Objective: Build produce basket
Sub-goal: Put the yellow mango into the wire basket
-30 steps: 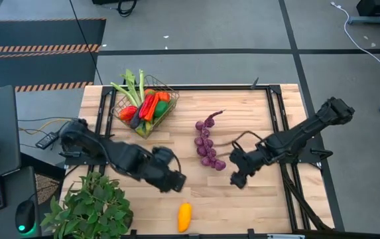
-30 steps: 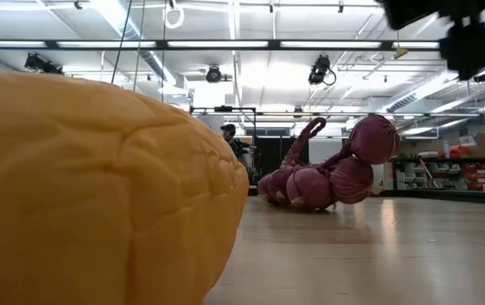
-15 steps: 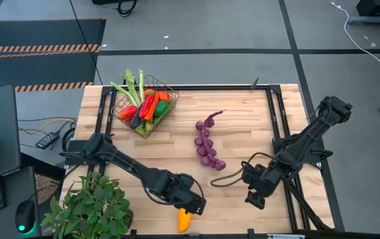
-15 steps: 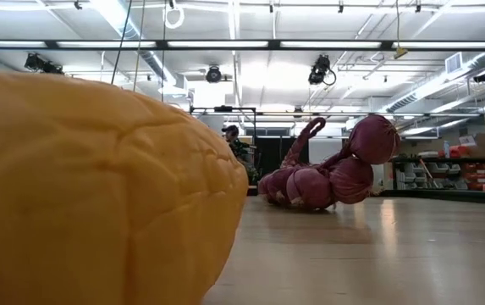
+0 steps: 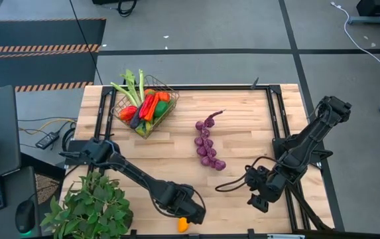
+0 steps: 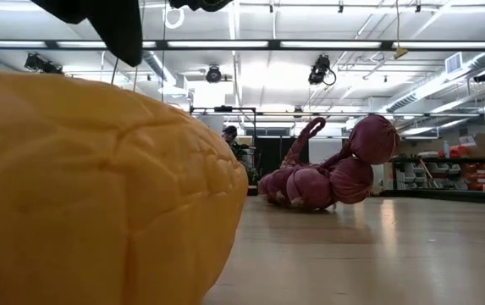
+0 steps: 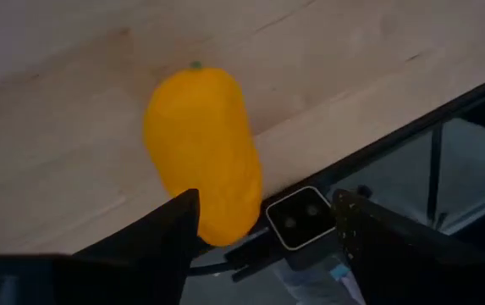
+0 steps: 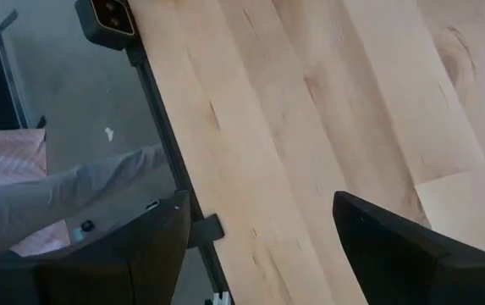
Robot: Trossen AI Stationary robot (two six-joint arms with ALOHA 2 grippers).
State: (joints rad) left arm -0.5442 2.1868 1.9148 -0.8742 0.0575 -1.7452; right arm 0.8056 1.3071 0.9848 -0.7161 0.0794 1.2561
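The wire basket [image 5: 145, 106] stands at the table's far left, filled with produce: celery, red, orange and green pieces. A string of purple onions lies on the wood at mid-table. A yellow piece [image 7: 204, 152] lies on its side at the near edge and fills the left of the low view [image 6: 98, 195]. My left gripper [image 5: 188, 212] hangs open just over it, fingers [image 7: 179, 224] either side of its near end; I see no touch. My right gripper [image 5: 259, 196] hangs open over bare wood at the near right [image 8: 261, 203].
A leafy green plant [image 5: 90, 206] stands at the near left corner, next to my left arm. Black frame rails [image 5: 279, 126] run along the table's sides. A small black camera box [image 7: 297, 219] sits at the near edge beside the yellow piece.
My left gripper has swung from mid-table toward the near edge and sunk over the yellow piece, tipping further down. My right gripper has swung away from the onions toward the table's near right. The onions and the yellow piece have stayed put.
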